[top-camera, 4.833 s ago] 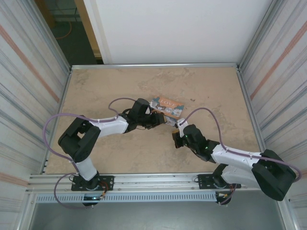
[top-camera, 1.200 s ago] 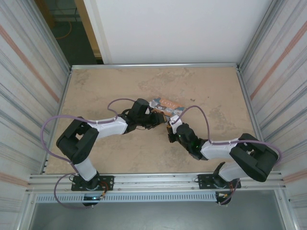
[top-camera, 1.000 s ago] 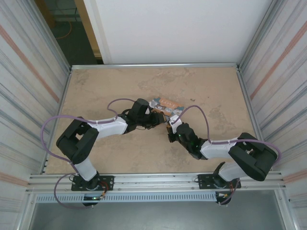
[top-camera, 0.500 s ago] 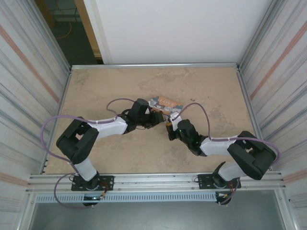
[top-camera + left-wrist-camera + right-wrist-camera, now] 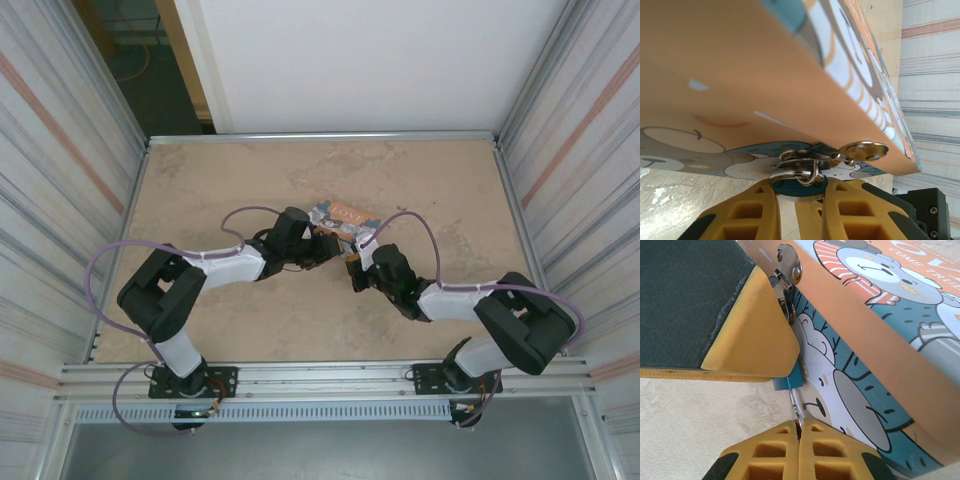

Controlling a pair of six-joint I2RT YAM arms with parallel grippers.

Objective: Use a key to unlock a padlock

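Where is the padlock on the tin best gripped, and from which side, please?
Grip the padlock by its teal body, coming from the end away from the clasp; the thin shackle looks threaded through it and gives a tool little to pinch.

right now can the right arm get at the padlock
Likely yes: the padlock pokes out below the left pincer, which clamps it, and the shut right pincer sits close to it with nothing blocking the way.

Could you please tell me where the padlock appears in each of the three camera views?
Top external: too small to tell, at the orange tin's near edge.
Left wrist: padlock bottom centre, below the tin.
Right wrist: padlock centre left, beside the tin.
Shared landmark: the tin.
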